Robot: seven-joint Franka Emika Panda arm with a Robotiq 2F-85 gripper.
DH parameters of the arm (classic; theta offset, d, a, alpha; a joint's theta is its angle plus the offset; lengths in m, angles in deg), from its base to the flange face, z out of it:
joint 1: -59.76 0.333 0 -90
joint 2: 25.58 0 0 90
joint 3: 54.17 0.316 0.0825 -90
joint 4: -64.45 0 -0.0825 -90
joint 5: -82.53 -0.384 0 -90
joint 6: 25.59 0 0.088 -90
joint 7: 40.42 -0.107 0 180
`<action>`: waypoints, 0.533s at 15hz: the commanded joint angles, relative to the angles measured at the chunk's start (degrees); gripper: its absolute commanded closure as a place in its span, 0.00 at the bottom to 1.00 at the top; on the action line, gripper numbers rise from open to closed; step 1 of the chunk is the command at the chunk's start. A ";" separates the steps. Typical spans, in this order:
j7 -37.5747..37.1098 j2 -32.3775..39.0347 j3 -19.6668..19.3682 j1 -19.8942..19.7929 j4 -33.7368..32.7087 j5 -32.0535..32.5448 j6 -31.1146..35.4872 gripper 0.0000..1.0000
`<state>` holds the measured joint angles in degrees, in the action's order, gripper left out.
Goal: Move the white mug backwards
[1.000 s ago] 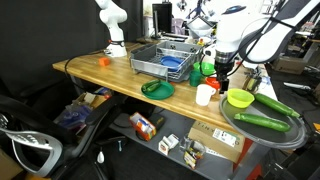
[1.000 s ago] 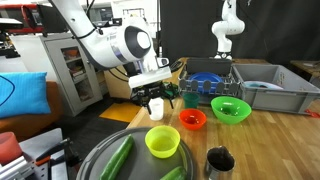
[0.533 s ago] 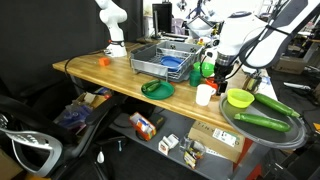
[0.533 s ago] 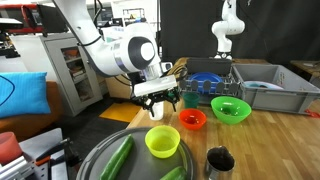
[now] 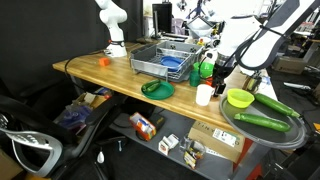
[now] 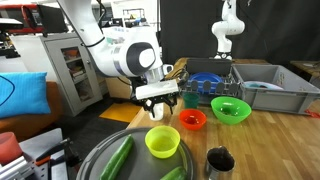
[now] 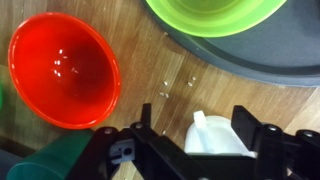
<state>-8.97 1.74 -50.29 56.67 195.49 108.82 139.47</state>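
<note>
The white mug (image 7: 218, 142) stands on the wooden table near its front edge, between the orange-red bowl (image 7: 62, 68) and the dark tray. It also shows in both exterior views (image 5: 204, 95) (image 6: 159, 110). My gripper (image 7: 195, 128) is open and hangs beside the mug, with one black finger on each side of its handle. The right finger is close to the mug's wall and the left finger stands clear of it. The mug's handle points toward the wrist camera. In the second exterior view the gripper (image 5: 216, 80) (image 6: 160, 102) partly hides the mug.
A lime-green bowl (image 6: 163, 141) sits on a round dark tray (image 6: 100, 152) with cucumbers. Nearby are a green bowl (image 6: 231, 108), the orange-red bowl (image 6: 192, 120), a metal cup (image 6: 218, 160), a grey dish rack (image 5: 165, 60) and a dark green plate (image 5: 157, 89).
My gripper has come down and shifted beside the white mug, so its fingers now straddle the handle. The mug has not moved.
</note>
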 commanded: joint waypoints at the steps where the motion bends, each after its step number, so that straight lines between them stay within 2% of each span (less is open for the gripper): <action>1: 4.35 0.60 2.72 -3.02 0.11 -2.75 1.30 0.49; 8: 9.16 0.73 5.41 -5.69 -0.01 -7.23 0.86 0.98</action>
<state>-3.18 1.94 -46.90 53.26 195.49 104.05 139.51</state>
